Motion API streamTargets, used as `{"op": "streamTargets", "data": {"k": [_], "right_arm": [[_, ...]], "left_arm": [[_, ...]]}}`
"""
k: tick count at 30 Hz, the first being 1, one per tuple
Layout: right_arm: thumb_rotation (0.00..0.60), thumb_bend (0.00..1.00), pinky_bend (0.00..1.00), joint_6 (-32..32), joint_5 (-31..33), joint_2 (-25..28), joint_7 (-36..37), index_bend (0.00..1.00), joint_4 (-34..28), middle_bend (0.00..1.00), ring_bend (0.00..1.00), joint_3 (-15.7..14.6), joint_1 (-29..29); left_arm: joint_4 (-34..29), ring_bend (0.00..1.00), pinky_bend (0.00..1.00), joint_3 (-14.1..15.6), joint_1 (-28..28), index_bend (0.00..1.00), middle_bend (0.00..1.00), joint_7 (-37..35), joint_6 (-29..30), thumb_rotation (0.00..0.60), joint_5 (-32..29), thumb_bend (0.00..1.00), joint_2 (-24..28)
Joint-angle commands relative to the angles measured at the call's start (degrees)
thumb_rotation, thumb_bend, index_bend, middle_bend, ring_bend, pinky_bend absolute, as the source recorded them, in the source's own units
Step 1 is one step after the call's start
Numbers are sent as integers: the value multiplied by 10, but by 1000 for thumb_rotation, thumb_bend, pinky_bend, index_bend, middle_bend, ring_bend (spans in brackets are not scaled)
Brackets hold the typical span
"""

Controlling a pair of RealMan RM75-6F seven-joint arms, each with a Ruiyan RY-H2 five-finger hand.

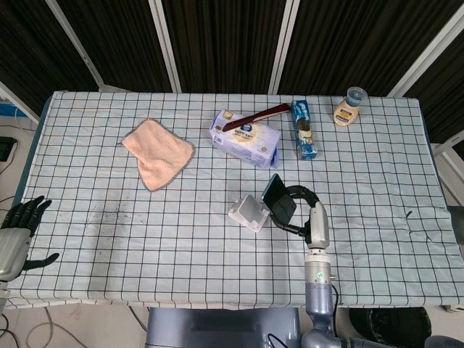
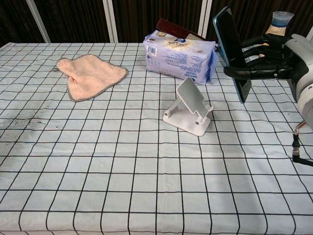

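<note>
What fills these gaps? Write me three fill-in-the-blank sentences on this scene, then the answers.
1. The right hand holds a ____.
2. The white stand holds ____.
3. The pink cloth lies to the ____ of the tissue pack in the head view.

Answers: phone; nothing; left

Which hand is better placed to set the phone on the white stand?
The right hand. It already holds the phone upright, just right of the stand. The left hand holds nothing and sits at the table's far left edge, away from both.
</note>
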Motion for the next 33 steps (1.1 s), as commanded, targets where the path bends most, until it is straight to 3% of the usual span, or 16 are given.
{"op": "streamTargets", "data": {"k": [1, 18, 33], "right_arm": [[600, 417, 148, 7, -1, -18, -6, 820, 11, 773, 408, 2, 4], [600, 419, 148, 5, 24, -102, -14, 820, 64, 773, 405, 20, 17], [600, 419, 148, 16, 8, -163, -5, 819, 136, 773, 403, 36, 34]], "left_arm": [[-1, 0, 0, 0, 0, 0, 0, -1, -2, 600, -1, 0, 1], [-5, 0, 0, 1, -3, 0, 0, -12, -10, 600, -4, 0, 5], [-8, 0, 0, 2, -7, 0, 0, -23, -21, 600, -8, 0, 10]]}}
